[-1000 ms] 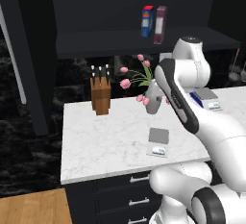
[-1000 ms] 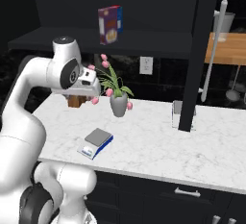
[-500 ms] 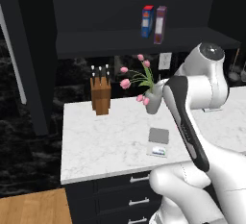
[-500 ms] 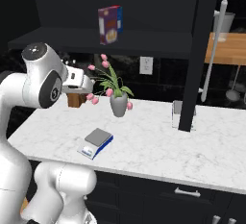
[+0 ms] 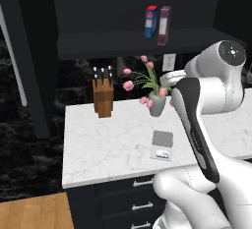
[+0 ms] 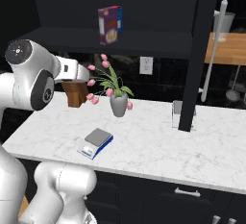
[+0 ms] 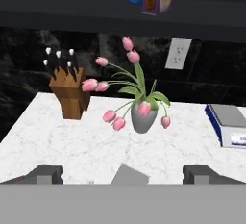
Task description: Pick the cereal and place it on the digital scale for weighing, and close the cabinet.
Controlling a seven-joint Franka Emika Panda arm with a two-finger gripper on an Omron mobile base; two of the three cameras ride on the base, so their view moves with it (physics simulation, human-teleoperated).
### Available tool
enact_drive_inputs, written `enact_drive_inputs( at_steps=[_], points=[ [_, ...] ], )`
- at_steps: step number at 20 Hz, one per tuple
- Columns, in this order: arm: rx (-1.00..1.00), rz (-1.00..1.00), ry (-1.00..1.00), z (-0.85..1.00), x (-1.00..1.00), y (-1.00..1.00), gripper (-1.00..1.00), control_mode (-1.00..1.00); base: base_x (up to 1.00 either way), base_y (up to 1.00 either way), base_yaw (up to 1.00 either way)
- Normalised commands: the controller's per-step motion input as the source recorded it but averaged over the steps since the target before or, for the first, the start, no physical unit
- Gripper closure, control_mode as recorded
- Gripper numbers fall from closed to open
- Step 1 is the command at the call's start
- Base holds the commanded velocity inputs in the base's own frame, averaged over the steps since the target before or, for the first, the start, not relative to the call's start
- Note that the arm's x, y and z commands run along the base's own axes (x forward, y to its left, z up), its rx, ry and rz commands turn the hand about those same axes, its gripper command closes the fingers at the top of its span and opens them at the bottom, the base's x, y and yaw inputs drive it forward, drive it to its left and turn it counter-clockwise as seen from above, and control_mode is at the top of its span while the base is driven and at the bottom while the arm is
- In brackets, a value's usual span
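Hand view looks across a white marble-veined counter [image 7: 57, 141] toward the open shelf of the black cabinet [image 5: 123, 7], where the cereal [image 5: 164, 25] stands upright, a slim maroon carton just beside a blue box with a red top [image 5: 151, 21]. None of the task is done as far as these frames show: the carton is on its shelf, the digital scale [image 5: 162, 144] lies bare near the counter's front edge, and the cabinet is not shut, its tall panelled door [image 5: 27, 56] swung wide at the counter's left end. The gripper [image 7: 123, 174] hangs above the counter with its two dark tips set wide apart and nothing between them. A wooden knife block [image 5: 102, 97] sits toward the back left; a rounded grey vase of pink tulips [image 5: 156, 104] stands mid-counter near the back wall. The scale's plate is flat, square and matte grey.
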Motion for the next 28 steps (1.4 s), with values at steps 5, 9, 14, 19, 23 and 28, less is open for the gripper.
enact_drive_inputs(
  at_steps=[5, 9, 14, 19, 23, 28],
  points=[
    [0.00, 0.00, -0.05, 0.49, 0.00, 0.00, -1.00, -1.00, 0.00, 0.00, 0.00],
    [-0.02, 0.00, -0.01, 0.65, 0.00, 0.00, -1.00, -1.00, 0.00, 0.00, 0.00],
    [0.00, 0.00, -0.02, 0.66, -0.02, 0.00, -1.00, -1.00, 0.00, 0.00, 0.00],
    [0.00, 0.00, -0.04, 0.41, 0.02, 0.00, -1.00, -1.00, 0.00, 0.00, 0.00],
    [0.00, -0.03, -0.05, 0.04, 0.18, 0.00, -1.00, -1.00, 0.00, 0.00, 0.00],
    [-0.04, -0.10, -0.20, -0.01, 0.36, 0.00, -1.00, -1.00, 0.00, 0.00, 0.00]
  ],
)
